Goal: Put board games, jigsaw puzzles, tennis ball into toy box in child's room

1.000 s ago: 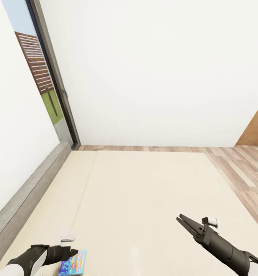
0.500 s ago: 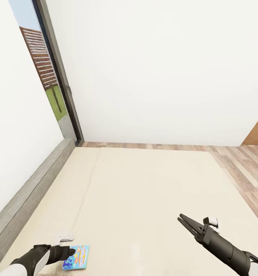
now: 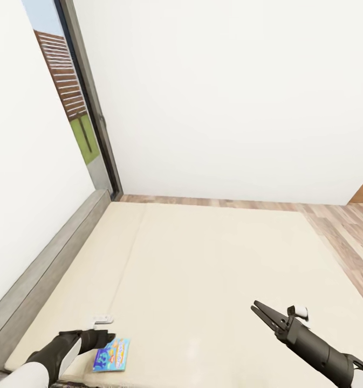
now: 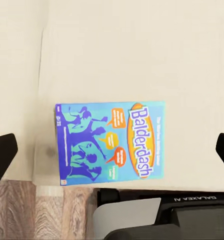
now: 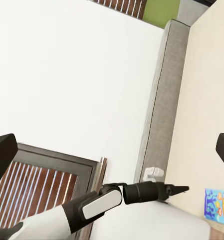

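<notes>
Lying flat on the beige mattress of the bed [image 3: 213, 269], the small blue board game [image 3: 112, 355] sits just beside the left end effector [image 3: 108, 340], on the side nearer the robot, close to the mattress's near edge. Its printed face is up; the title "Balderdash" is legible in the left wrist view [image 4: 110, 143].

Left end effector: its fingers point across the bed above the box's far edge; whether it touches the box cannot be told. In the left wrist view both fingertips [image 4: 3, 152] stand far apart at the picture's two sides, with the box between them, so the opening is wide. Nothing is held.

Right end effector [image 3: 255, 307]: it hovers over bare mattress, well apart from the box, and holds nothing. In the head view its fingers end in two separate tips; in its own wrist view the dark fingertips [image 5: 1, 155] sit at opposite edges. The opening is wide.

Beyond the left end effector, the grey bed frame [image 3: 46, 264] runs along the white wall [image 3: 230, 97] toward the dark-framed window [image 3: 79, 102]. Wood-plank floor [image 3: 343, 226] lies past the right end effector.
</notes>
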### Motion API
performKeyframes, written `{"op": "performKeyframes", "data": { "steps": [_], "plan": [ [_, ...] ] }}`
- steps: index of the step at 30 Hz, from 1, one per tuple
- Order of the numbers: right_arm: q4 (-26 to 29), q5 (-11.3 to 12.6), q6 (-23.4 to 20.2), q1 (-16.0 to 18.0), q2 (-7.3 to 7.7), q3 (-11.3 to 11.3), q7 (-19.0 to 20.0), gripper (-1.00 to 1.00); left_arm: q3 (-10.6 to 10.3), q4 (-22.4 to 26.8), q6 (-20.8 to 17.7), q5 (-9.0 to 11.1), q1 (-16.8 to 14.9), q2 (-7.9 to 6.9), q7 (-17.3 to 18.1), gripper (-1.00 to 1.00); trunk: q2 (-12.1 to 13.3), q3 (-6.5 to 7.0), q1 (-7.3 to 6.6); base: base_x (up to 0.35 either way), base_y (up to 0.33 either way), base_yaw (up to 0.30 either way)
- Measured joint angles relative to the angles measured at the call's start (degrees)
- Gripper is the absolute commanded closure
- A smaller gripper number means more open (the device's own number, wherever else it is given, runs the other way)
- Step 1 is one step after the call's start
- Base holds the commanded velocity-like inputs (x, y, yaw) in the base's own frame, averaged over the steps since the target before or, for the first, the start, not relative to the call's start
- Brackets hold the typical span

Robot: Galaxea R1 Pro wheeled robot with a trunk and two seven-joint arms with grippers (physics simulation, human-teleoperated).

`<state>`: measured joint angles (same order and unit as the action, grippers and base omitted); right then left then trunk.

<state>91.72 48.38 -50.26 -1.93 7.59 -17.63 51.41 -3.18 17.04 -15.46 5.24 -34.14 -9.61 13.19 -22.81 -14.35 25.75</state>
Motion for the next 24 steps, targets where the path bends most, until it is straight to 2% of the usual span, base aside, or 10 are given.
{"op": "performKeyframes", "data": {
  "steps": [7, 24],
  "plan": [
    [-0.1, 0.0, 0.0, 0.0, 0.09, 0.0, 0.0, -1.0, 0.0, 1.3, 0.6, 0.0, -0.1, 0.38, -2.7, -1.0, 0.0, -0.65, 0.0, 0.0, 0.0, 0.088],
    [-0.2, -0.1, 0.0, 0.0, 0.04, 0.0, -0.2, -1.0, 0.0, 1.4, 1.0, -0.1, -0.5, 0.52, -3.1, -1.0, 0.0, -2.24, 0.0, 0.0, 0.0, 0.088]
  ]
}}
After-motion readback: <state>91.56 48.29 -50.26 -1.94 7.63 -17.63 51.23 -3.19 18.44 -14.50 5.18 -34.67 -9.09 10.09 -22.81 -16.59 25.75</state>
